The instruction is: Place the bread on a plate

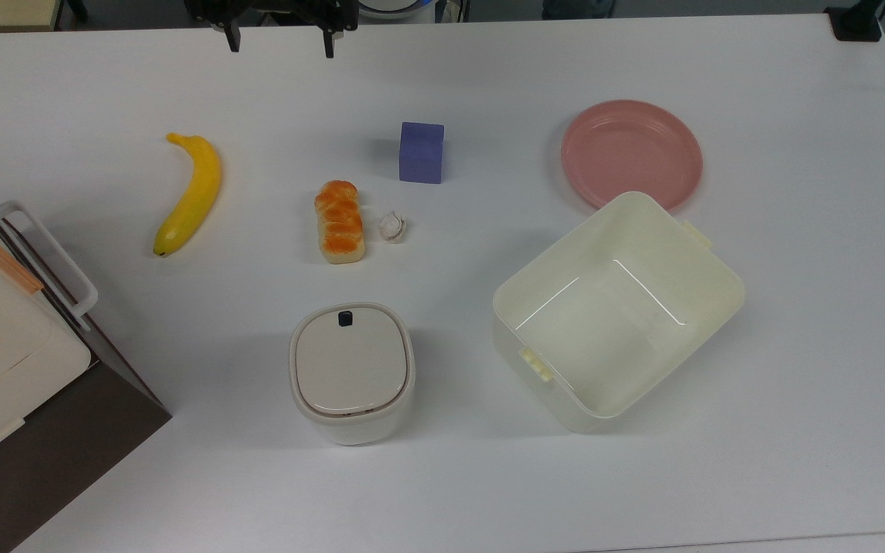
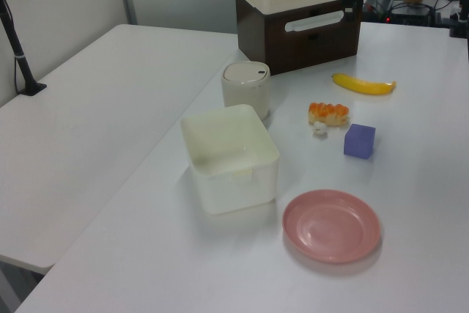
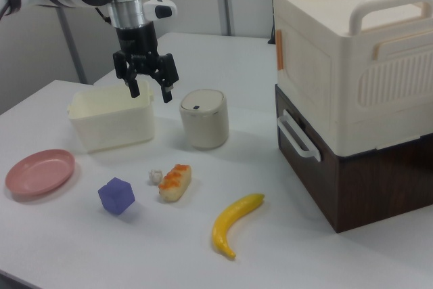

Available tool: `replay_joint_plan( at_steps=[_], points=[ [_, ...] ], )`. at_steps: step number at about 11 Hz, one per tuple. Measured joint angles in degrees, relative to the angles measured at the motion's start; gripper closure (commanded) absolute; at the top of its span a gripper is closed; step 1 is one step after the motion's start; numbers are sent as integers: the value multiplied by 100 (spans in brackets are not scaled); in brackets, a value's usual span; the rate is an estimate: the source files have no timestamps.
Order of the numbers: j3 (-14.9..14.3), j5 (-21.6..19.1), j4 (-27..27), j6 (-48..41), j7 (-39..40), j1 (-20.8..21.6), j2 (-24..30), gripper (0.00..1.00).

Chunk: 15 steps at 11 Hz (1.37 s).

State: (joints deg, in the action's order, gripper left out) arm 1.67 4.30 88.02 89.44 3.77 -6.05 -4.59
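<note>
Banana (image 1: 189, 193): lying on the counter (image 1: 488, 476), at the top view's left.
Hand (image 1: 280, 40): hanging above the counter's far edge in the top view, fingers spread apart, gripping nothing.
Bread (image 1: 339, 222): lying on the counter between banana and garlic (image 1: 392, 226), the garlic just beside it.
Jar (image 1: 350, 371): standing lidded, nearer than the bread in the top view.
Cube (image 1: 421, 152): sitting beyond the garlic.
Tub (image 1: 618, 309): standing open.
Plate (image 1: 631, 153): lying bare, well right of the bread, its near rim hidden behind the tub.
</note>
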Motion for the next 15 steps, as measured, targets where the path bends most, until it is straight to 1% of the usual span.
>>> replay_joint_plan(
  at_steps=[15],
  points=[
    [1,-45,1,151,15,-21,-89,0]
  ],
)
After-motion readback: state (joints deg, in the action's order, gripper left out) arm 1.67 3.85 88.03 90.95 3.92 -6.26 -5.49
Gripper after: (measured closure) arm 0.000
